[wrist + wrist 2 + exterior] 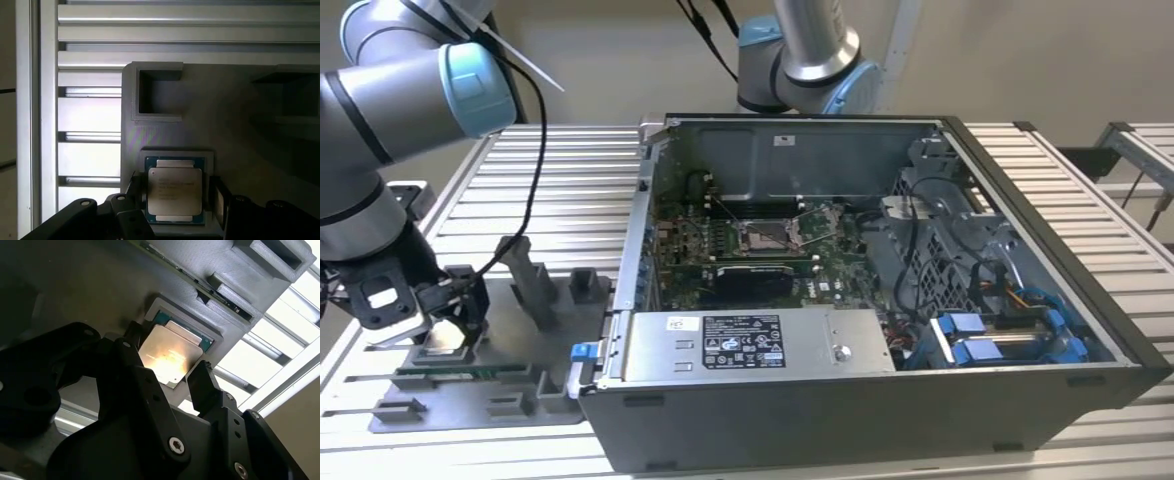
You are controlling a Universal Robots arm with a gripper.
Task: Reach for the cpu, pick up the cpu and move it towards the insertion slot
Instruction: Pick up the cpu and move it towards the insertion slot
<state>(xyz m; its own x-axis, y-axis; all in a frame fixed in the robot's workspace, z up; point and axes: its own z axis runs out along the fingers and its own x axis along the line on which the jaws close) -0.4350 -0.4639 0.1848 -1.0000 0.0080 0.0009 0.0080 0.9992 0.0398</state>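
Exterior view, lower left of frame: gripper (450, 322) is down on the grey printed fixture (520, 400), which lies on the slatted aluminium table (547, 180). A green memory stick (454, 375) lies along the fixture's near edge, just in front of the gripper.

Both wrist views show the cpu (175, 192) (170, 357) seated flat in its square pocket on the fixture, silvery lid up and green substrate edge showing around it. It has not been lifted. The gripper (177, 190) (167, 355) straddles it, one black finger (218, 200) (205, 385) on each of two opposite sides. The jaws are spread a bit wider than the chip, and the first wrist view shows a gap on at least one side, so there is no clamp. Past the cpu, the first wrist view shows a vacant square recess (157, 92) in the same fixture.

To the exterior view's right of the fixture stands the opened PC case (1041, 400), with its silver power supply (761, 345) at the near wall. Deeper in, around mid-frame, is the green motherboard (680, 240) with the insertion slot (765, 235), a shiny metal frame around a dark centre. It is well apart from the cpu and the gripper.
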